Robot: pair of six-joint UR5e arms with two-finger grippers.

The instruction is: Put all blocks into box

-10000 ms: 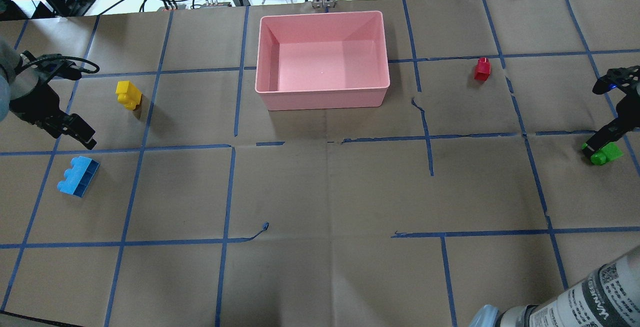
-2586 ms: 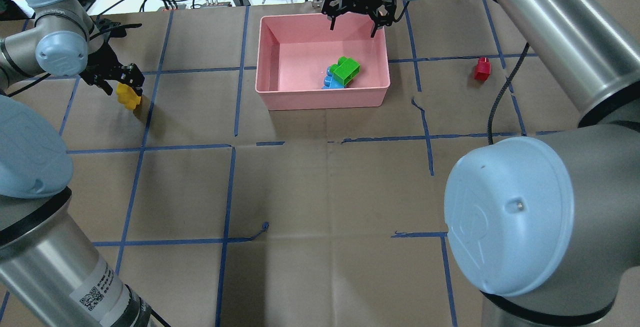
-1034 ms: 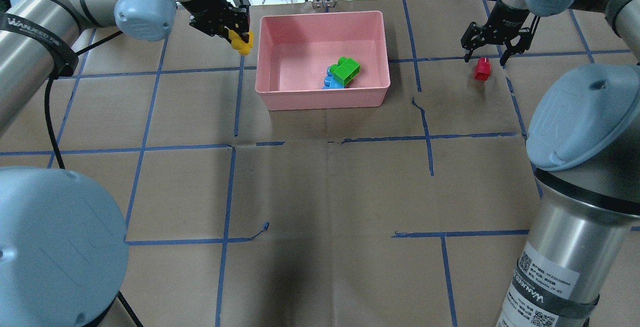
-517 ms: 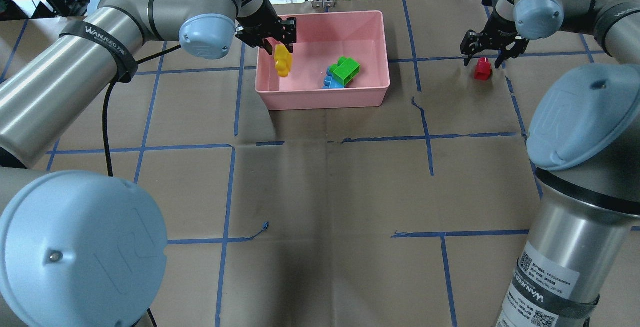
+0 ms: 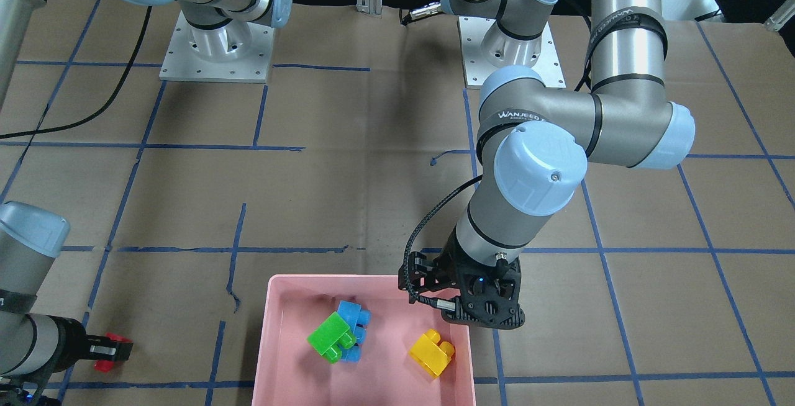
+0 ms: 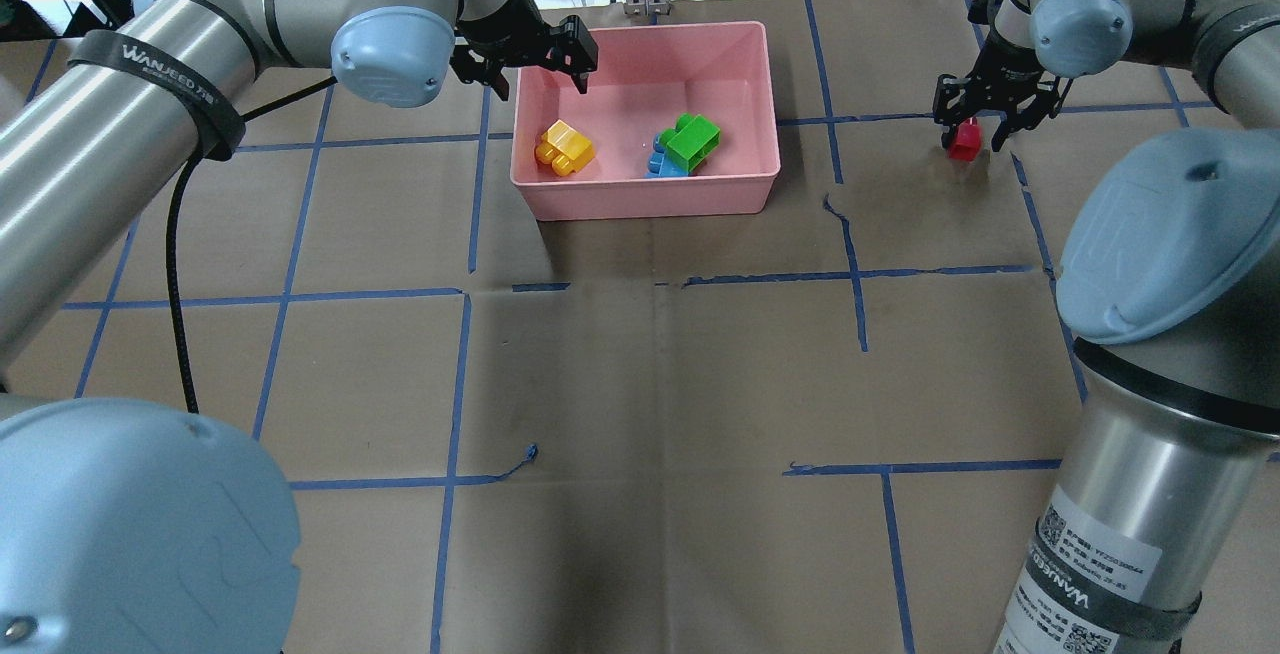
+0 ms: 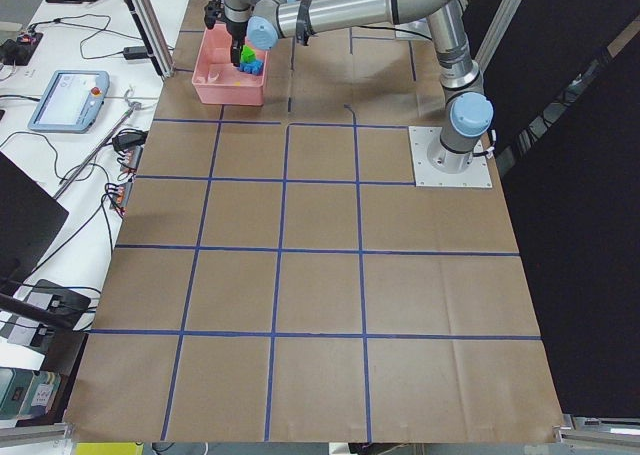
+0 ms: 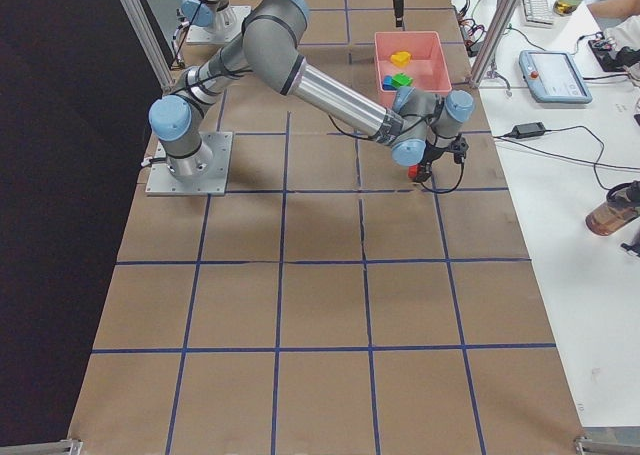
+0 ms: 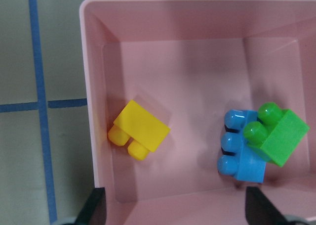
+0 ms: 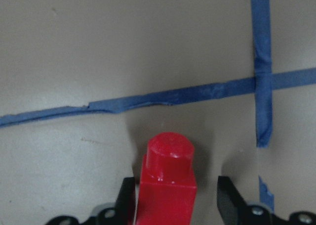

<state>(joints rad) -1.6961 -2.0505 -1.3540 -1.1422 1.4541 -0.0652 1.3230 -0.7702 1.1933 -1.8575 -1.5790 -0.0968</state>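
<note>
Brown-papered table [image 6: 650, 364] carries the pink box [image 6: 645, 202] under the left gripper [image 6: 541, 74], spread empty above the blue brick [image 6: 657, 166], green brick [image 6: 693, 139], yellow brick [image 6: 564, 147]. The right gripper [image 6: 970, 132] straddles the red brick [image 6: 965, 144], unclosed, off-centre: closing may shove it sideways or tip it.

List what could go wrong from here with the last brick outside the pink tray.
1. The red brick sits off-centre between the open fingers of the right gripper, nearly touching one. Closing may shove or tip it.
2. The left gripper hovers open over a corner of the pink tray. The right gripper bringing the brick over might clash with it.
3. The green brick lies on the blue brick. A brick dropped there may bounce out.
</note>
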